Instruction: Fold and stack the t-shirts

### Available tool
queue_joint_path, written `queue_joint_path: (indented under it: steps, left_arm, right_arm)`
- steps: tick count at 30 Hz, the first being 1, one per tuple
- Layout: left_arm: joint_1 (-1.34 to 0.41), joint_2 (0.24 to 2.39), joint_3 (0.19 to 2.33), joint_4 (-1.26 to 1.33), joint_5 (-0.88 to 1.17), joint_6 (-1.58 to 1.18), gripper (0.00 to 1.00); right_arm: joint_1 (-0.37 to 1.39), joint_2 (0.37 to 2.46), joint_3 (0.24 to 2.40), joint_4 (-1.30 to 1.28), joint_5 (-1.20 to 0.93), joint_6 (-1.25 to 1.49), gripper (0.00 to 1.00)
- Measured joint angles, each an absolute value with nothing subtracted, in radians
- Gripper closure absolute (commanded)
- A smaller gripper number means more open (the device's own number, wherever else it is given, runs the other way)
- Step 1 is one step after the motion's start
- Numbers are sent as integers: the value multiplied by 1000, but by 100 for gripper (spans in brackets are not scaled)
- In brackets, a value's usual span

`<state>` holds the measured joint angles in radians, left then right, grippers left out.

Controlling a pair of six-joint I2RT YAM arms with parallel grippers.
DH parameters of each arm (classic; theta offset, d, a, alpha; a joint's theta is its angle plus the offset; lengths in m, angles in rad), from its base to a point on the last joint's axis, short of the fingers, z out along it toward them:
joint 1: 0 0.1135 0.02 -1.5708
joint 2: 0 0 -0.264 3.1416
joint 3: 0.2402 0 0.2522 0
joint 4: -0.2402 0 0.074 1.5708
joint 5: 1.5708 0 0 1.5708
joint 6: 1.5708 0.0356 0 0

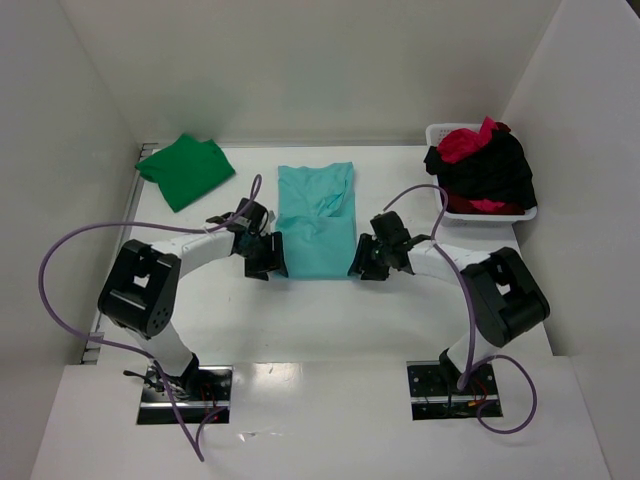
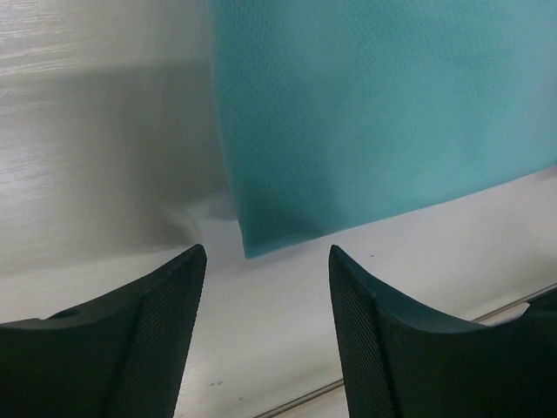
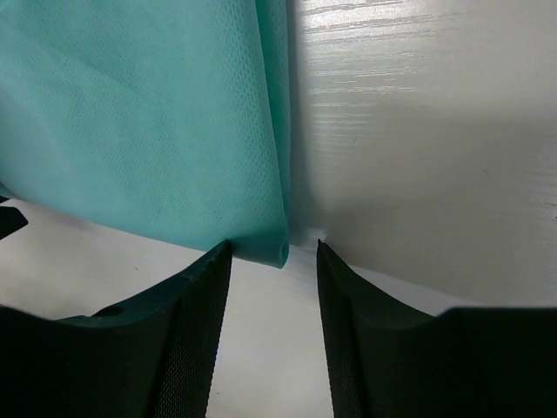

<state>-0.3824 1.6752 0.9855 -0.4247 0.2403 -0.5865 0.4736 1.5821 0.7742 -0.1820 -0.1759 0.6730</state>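
A light teal t-shirt (image 1: 315,220) lies partly folded in the middle of the table. My left gripper (image 1: 268,262) is open at its near left corner, which shows in the left wrist view (image 2: 261,239) just ahead of the fingertips. My right gripper (image 1: 362,262) is open at the near right corner; in the right wrist view that corner (image 3: 270,248) sits between the fingertips, not gripped. A folded dark green t-shirt (image 1: 186,170) lies at the back left. Red (image 1: 470,142) and black (image 1: 495,175) t-shirts are heaped in the basket.
A white plastic basket (image 1: 440,132) stands at the back right against the right wall. White walls enclose the table on the left, back and right. Purple cables loop from both arms.
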Motion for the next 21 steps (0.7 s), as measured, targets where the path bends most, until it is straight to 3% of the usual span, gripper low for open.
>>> queue_joint_path:
  steps: [13,15,19,21]
  left_arm:
    - [-382,1719,987,-417,236,-607,58]
    - [-382,1720,987,-416,236,-607,61]
    - [-382,1721,988,-416,236,-608,74]
    - [-382,1721,988,-416,236,-608,87]
  right_arm:
    - [474,1633,799,-152,-181,684,73]
    - [474,1634,799,-150,-181,684,81]
    - [474,1634,799,-150,-180,688,92]
    - [474,1634,798,-150,-181,690,97]
